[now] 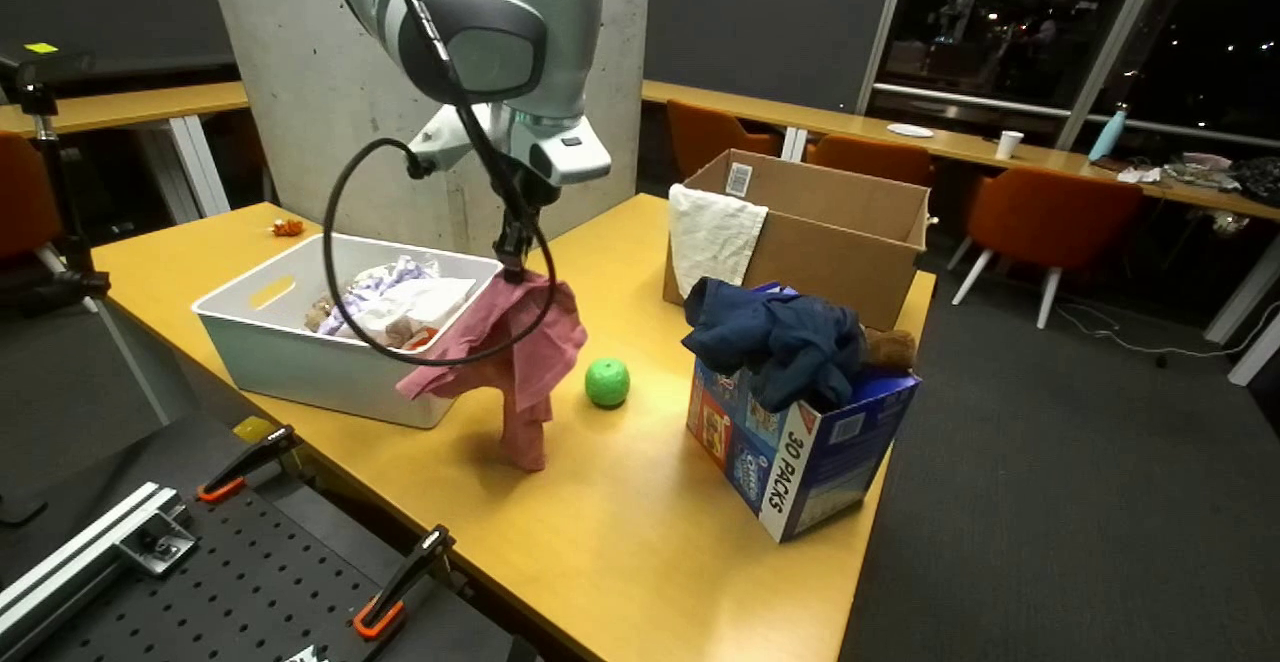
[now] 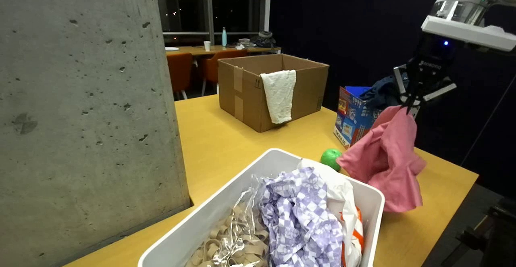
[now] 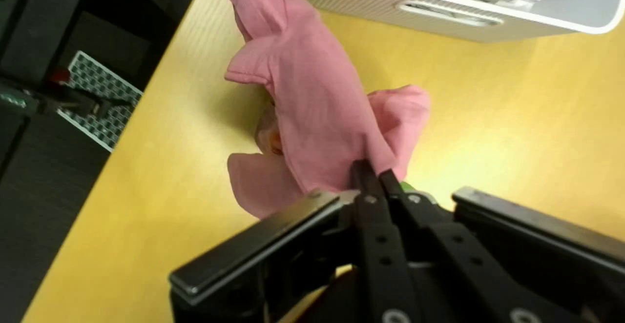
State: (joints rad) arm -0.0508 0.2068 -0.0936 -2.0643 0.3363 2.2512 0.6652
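Gripper is clamped on pink cloth, which hangs over yellow table just beside white bin. Green ball sits nearby; blue snack box with navy cloth on top stands farther off, near cardboard box.

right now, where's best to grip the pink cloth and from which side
The pink cloth is probably best pinched at its bunched top, from above: the gripper holds it there, where it is gathered narrow, and loose folds hang below.
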